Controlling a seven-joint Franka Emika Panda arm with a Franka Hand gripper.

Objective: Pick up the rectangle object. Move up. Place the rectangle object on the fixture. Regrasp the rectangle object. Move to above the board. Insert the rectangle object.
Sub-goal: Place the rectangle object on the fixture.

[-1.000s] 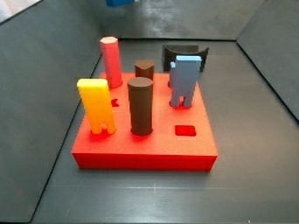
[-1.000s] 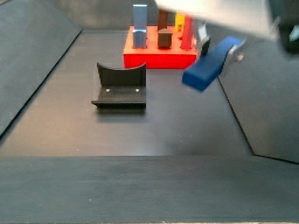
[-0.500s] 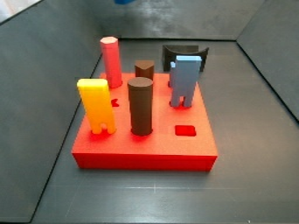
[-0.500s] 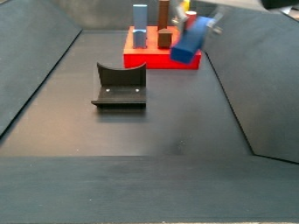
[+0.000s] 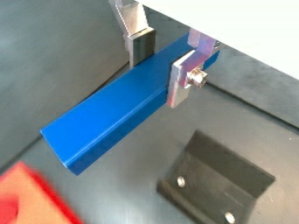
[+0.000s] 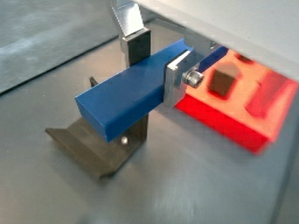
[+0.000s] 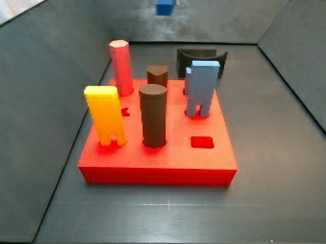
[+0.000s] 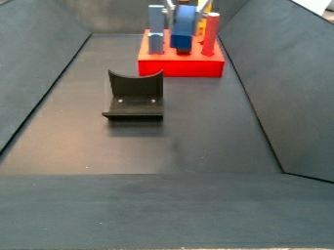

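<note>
The rectangle object is a long blue bar, and my gripper is shut on it near one end. It shows the same way in a wrist view, gripper. In a side view the bar hangs in the air in front of the red board; in a side view only its tip shows above the board's far side. The fixture stands empty on the floor, below the bar in both wrist views. The board has an open rectangular slot.
The red board carries a yellow piece, a dark cylinder, a red cylinder, a brown peg and a light blue piece. Sloped dark walls enclose the floor.
The gripper has carried the blue bar from the right side toward the board. Board and fixture have not moved.
</note>
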